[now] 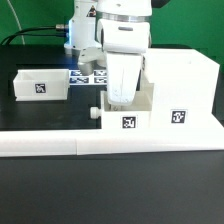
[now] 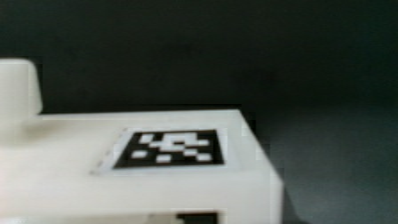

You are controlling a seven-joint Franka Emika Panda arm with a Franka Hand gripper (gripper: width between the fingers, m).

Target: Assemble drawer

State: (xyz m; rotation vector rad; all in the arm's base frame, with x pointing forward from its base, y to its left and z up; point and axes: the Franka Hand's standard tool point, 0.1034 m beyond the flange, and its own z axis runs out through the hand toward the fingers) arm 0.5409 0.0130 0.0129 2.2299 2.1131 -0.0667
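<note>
Claw (image 1: pixel 119 96) hangs over the drawer box (image 1: pixel 131 117), nine o'clock of the cabinet (image 1: pixel 183 85); I can't tell its opening.

You have a black surface (image 1: pixel 110 195) under all-white parts: the drawer box (image 1: pixel 40 84), the cabinet shell (image 1: pixel 185 85), the small drawer (image 1: pixel 135 112) and the long rail (image 1: pixel 50 145). Boxes and shell carry square black-and-white patterned tags (image 2: pixel 173 148); the marker board (image 1: pixel 88 74) shows the same pattern. Your arm (image 1: pixel 122 35) is white.
</note>
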